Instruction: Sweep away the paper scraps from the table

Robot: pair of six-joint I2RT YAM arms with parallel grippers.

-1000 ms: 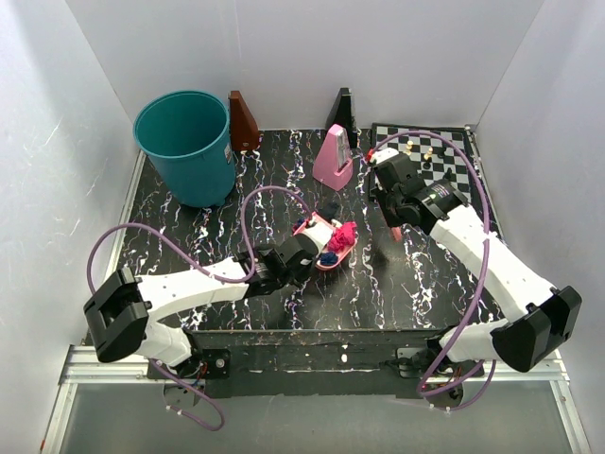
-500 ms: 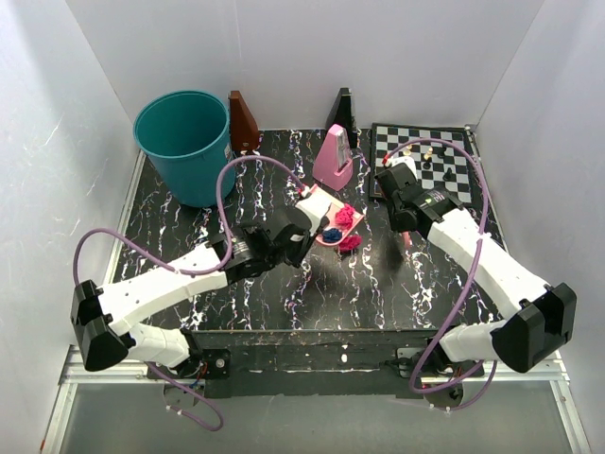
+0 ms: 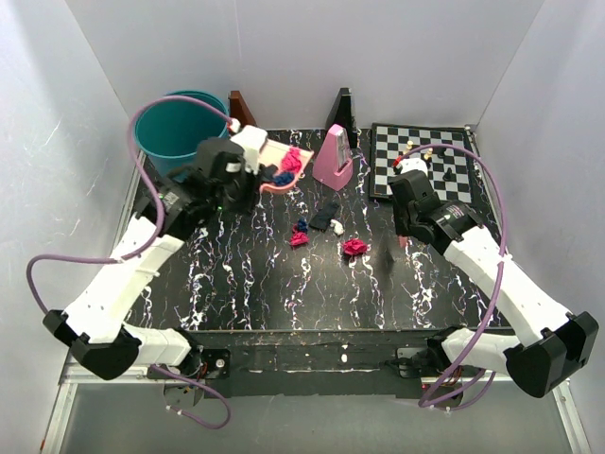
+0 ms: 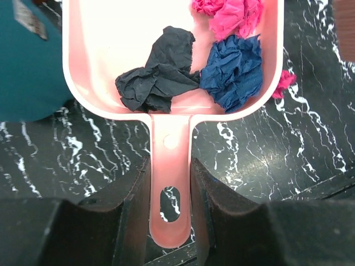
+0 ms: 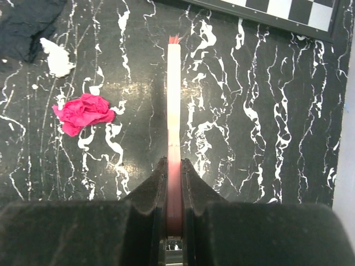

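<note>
Clamping the handle of the pink dustpan [image 4: 105,39], the left hand [image 4: 170,185] holds it just beside the teal bin [image 3: 175,128]; black, blue and magenta paper scraps [image 4: 232,71] sit in it. Other scraps lie on the tabletop [image 3: 236,284] near its middle. The right hand [image 5: 173,180] is closed on a thin pink brush [image 5: 173,94], near a magenta wad [image 5: 83,112].

overhead; wrist views close, seemingly above table [image 3: 236,284]
</note>
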